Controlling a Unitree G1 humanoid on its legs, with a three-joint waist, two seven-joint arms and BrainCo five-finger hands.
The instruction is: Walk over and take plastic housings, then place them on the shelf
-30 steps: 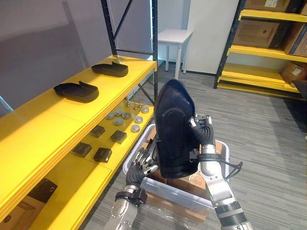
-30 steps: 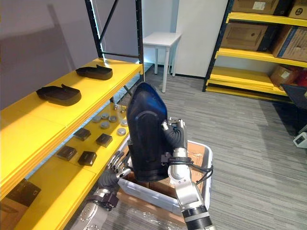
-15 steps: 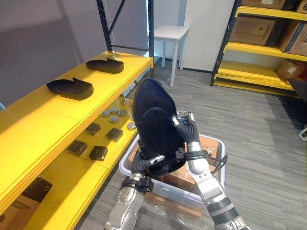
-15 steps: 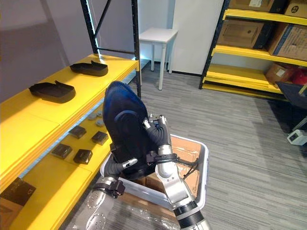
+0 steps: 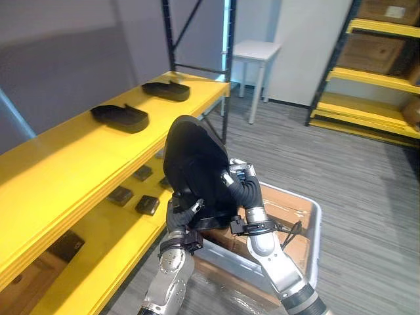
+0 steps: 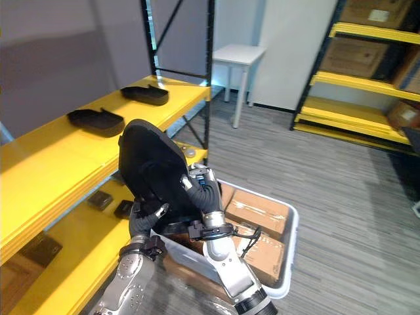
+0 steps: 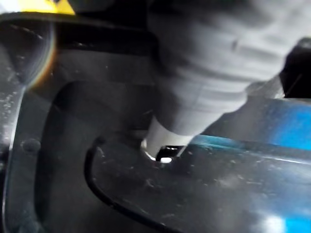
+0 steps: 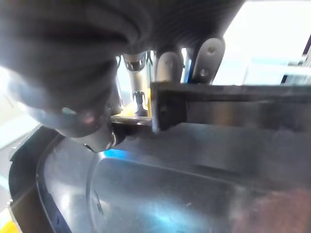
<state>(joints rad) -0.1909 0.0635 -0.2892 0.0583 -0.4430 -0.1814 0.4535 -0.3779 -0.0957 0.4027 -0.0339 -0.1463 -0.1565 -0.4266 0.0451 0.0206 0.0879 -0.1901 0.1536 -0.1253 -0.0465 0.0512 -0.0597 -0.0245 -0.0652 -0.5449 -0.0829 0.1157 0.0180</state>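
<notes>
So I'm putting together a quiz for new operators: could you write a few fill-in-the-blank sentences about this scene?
The top level of the yellow shelf carries ___ black housings. The left hand and right hand hold the plastic housing by the bin, which contains ___ boxes. The small table at the back is ___.
Missing: two; cardboard; white.

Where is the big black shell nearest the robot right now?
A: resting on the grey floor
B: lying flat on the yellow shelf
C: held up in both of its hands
C: the black housing stands upright off the shelf, gripped by the left hand low down and the right hand at its side.
</notes>
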